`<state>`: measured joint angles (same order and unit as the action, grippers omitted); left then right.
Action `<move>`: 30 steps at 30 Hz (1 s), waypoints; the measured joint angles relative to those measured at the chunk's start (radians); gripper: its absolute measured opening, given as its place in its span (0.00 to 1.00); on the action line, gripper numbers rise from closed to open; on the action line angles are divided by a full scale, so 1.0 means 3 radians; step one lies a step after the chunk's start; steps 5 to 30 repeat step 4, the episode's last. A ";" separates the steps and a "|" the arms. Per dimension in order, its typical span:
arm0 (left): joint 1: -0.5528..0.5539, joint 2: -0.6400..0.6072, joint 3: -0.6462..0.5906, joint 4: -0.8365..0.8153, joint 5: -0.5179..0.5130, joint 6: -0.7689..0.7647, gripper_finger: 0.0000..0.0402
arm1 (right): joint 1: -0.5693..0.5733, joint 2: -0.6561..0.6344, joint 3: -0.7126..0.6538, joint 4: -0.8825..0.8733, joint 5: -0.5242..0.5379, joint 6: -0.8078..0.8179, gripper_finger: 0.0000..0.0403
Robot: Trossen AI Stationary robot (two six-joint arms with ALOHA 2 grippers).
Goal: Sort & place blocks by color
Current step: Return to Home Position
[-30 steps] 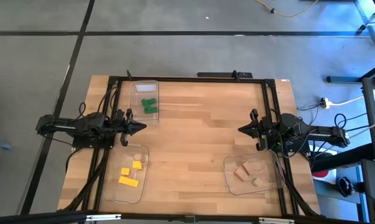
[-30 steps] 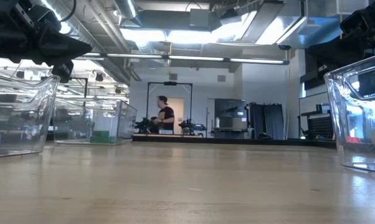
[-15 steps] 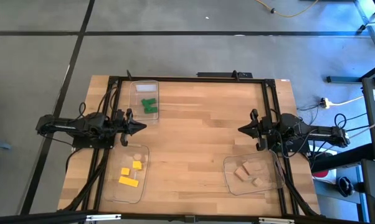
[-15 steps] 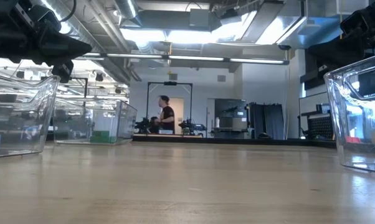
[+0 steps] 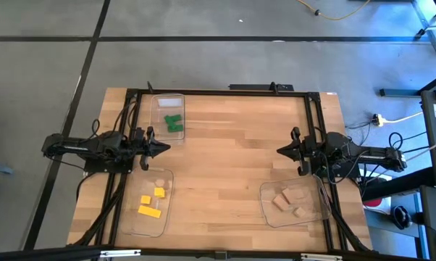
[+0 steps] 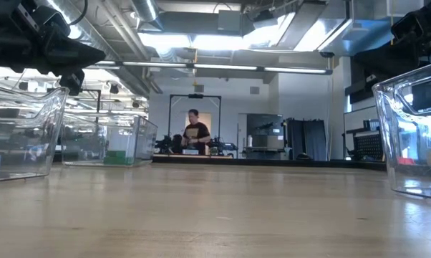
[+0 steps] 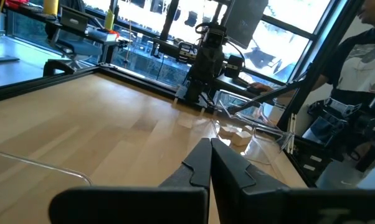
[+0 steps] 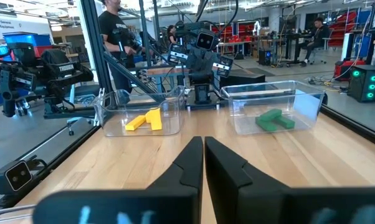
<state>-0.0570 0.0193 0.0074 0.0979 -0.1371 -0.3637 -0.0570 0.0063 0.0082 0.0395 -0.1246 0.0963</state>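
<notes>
Green blocks (image 5: 174,122) lie in a clear tray at the table's far left, also seen as green blocks (image 8: 275,120) in the right wrist view. Yellow blocks (image 5: 151,203) lie in a clear tray at the near left, shown as yellow blocks (image 8: 146,120). Tan blocks (image 5: 287,201) lie in a clear tray at the near right, visible as tan blocks (image 7: 237,135). My left gripper (image 5: 166,148) is shut and hovers at the left side between the two left trays. My right gripper (image 5: 279,151) is shut and hovers at the right side, above the tan tray's far edge.
A black frame (image 5: 225,91) runs along the table's far edge and sides. The wide wooden middle of the table (image 5: 225,167) lies between the two arms. People stand in the room beyond, one person (image 6: 195,132) far behind the table.
</notes>
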 joint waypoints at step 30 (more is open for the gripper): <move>0.0000 0.0000 0.0000 0.0001 0.0000 0.0000 0.00 | 0.0000 0.0000 0.0000 0.0000 0.0000 0.0000 0.05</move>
